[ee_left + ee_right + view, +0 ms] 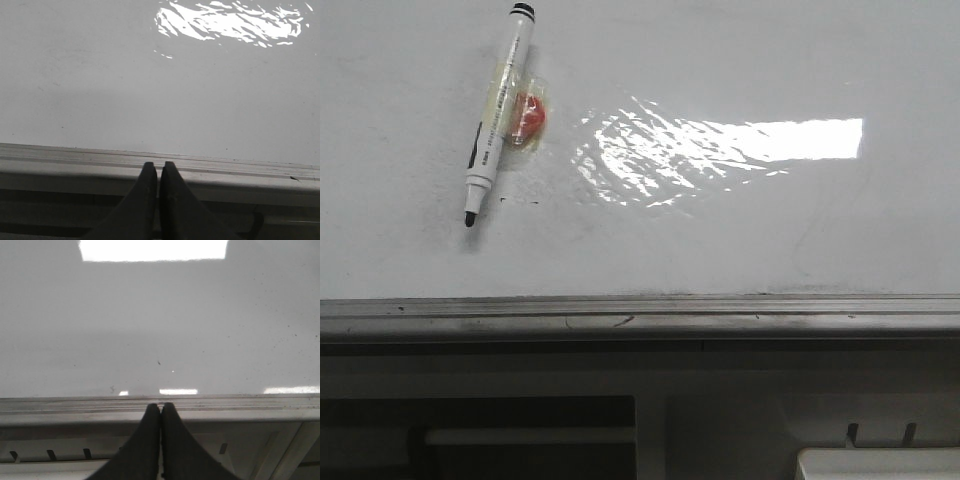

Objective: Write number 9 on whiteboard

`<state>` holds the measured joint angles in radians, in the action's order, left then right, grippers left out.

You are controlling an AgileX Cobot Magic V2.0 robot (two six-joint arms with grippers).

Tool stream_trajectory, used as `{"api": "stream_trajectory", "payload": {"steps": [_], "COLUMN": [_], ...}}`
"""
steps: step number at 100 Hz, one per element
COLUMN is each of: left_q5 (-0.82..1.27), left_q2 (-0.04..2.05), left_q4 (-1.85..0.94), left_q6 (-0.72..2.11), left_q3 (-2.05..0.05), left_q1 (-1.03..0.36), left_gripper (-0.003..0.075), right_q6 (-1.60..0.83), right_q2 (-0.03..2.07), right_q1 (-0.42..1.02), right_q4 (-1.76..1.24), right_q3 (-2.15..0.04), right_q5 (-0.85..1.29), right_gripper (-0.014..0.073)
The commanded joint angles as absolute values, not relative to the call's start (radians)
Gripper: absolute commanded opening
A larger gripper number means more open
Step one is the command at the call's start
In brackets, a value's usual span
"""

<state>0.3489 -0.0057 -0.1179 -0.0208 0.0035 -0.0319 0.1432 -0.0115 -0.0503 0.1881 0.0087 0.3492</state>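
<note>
The whiteboard (720,230) fills the front view, glossy white with glare and a grey edge rail (640,315) along its near side. A white marker (498,115) with a black tip and black end lies on it at the left, taped to a red piece (529,117). No number 9 shows on the board. Neither gripper shows in the front view. My left gripper (158,167) is shut and empty over the rail. My right gripper (160,409) is shut and empty over the rail too. The marker is out of both wrist views.
Below the rail is the dark table frame with a white tray corner (880,462) at the lower right of the front view. Tiny black specks dot the board (159,362). Bright glare patches lie at the board's middle (720,145).
</note>
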Motion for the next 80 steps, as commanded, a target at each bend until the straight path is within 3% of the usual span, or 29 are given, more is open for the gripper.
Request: {"api": "stream_trajectory", "payload": {"steps": [1, 25, 43, 80], "left_q5": [0.311, 0.297, 0.174, -0.027], "left_q2": [-0.032, -0.032, -0.032, -0.032], "left_q4": [-0.134, -0.123, -0.05, -0.062], "left_q6": [-0.027, -0.024, -0.02, -0.02], "left_q3": [0.045, 0.045, 0.045, 0.045], "left_q1": [-0.031, -0.031, -0.031, -0.031], "left_gripper": [-0.002, -0.002, -0.002, -0.002], "right_q6": [0.14, 0.14, 0.14, 0.14], "right_q2": [-0.026, -0.026, -0.026, -0.026], "right_q1": [-0.059, -0.059, -0.059, -0.059], "right_q4": [0.191, 0.22, 0.296, 0.314], "right_q3": [0.034, 0.034, 0.034, 0.034], "right_q5": [0.33, 0.33, 0.324, 0.086], "right_gripper": [-0.0049, -0.0049, -0.0049, -0.0049]}}
